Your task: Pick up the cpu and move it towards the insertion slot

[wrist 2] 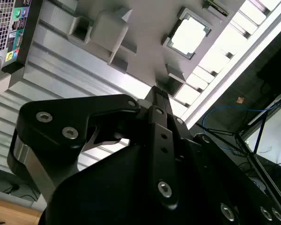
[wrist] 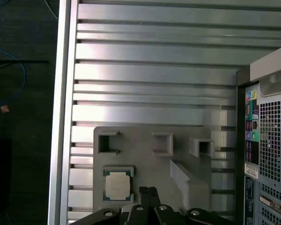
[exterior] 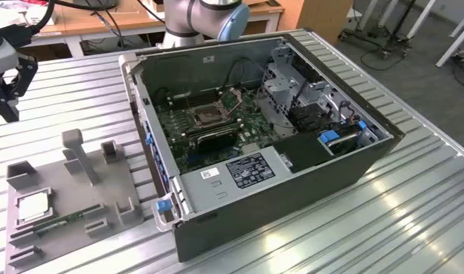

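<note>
cpu (exterior: 33, 206) lies flat in its square pocket on the grey holder (exterior: 102, 188), well apart from the insertion slot (exterior: 209, 117) down inside the open computer case (exterior: 368, 154). the gripper (wrist: 148, 191) hangs above the holder, near the chip but not over it. its fingers are pressed together on nothing. coming down like that, they would likely knock the metal lid rather than straddle it. the pocket's raised rim leaves little edge to catch, so a thin off-centre pinch could tilt or drop the chip. the case walls may crowd the arm.
</note>
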`<state>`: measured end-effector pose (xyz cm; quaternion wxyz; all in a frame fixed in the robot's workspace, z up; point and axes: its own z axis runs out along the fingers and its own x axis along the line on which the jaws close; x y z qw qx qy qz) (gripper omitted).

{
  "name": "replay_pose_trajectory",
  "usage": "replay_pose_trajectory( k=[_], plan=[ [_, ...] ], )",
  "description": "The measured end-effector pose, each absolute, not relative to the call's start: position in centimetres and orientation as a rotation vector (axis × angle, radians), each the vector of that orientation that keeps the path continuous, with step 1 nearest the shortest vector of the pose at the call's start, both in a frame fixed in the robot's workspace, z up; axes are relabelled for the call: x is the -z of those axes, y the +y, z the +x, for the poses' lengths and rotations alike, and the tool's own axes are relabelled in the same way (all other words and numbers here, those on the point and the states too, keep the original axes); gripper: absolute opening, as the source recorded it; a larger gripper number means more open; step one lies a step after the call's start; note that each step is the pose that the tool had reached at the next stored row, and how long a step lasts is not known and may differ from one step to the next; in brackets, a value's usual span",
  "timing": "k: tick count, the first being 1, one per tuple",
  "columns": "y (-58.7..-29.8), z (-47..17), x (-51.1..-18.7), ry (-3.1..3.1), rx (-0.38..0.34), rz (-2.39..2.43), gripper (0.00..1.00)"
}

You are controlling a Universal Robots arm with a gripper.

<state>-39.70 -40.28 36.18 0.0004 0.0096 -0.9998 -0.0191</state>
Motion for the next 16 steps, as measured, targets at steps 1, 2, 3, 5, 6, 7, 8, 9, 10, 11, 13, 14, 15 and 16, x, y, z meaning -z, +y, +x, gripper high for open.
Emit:
replay_pose_trajectory(
  k=[1,2,3,5,6,7,8,9,10,11,13,14,15,16],
  plan=[
    [-40.28,-39.70,-36.18,-3.140,0.060,0.030,0.11],
    [-40.32,-39.70,-36.18,-3.140,0.060,0.030,0.11],
    [-40.39,-39.70,-36.18,-3.140,0.060,0.030,0.11],
    [-40.39,-39.70,-36.18,-3.140,0.060,0.030,0.11],
    [-40.41,-39.71,-36.18,-3.140,0.060,0.030,0.11],
    [-40.44,-39.71,-36.18,-3.140,0.060,0.030,0.11],
    [-40.48,-39.71,-36.18,-3.140,0.060,0.030,0.11],
    [-40.52,-39.70,-36.18,-3.140,0.060,0.030,0.11],
    [-40.57,-39.71,-36.18,-3.140,0.060,0.030,0.11],
    [-40.63,-39.71,-36.17,-3.140,0.060,0.030,0.11],
    [-40.77,-39.72,-36.16,-3.140,0.060,0.030,0.11],
    [-40.84,-39.73,-36.14,-3.140,0.060,0.030,0.11],
    [-40.92,-39.73,-36.12,-3.140,0.060,0.030,0.11],
    [-41.00,-39.73,-36.10,-3.140,0.060,0.030,0.11]
  ],
)
